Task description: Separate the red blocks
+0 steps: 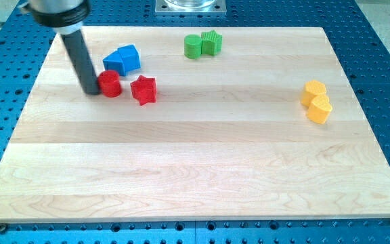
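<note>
Tip [90,91] is a bare rod, no jaws to open or hold anything, parked touching the red cylinder [110,83] on its view-left side. Red star [143,89] sits just to the cylinder's right, 1 small gap between them. Pushing right would probably close that gap, so I'd come around first.

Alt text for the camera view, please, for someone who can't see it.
My tip rests against the view's left side of a red cylinder, with a red star just to its right and blue blocks behind. On the wooden board, two green blocks sit top centre and two yellow blocks right.
</note>
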You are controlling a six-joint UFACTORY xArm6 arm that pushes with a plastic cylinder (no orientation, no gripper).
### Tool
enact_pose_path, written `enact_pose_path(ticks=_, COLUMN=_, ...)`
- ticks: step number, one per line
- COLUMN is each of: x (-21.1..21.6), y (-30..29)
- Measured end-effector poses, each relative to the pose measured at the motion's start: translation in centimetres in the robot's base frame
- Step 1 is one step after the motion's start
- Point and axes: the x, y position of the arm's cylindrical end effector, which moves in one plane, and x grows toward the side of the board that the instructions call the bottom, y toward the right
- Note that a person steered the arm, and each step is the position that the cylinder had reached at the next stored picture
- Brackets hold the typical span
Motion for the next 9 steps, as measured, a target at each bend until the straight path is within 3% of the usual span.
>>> enact_pose_path(ticks=2, x=4.2, y=-0.8)
enact_pose_path(ticks=3, x=4.2, y=-0.4)
enact_pose_path(ticks=6, x=2.1, y=7.3)
enact_pose_path(ticks=9, x=-1.0, y=7.2)
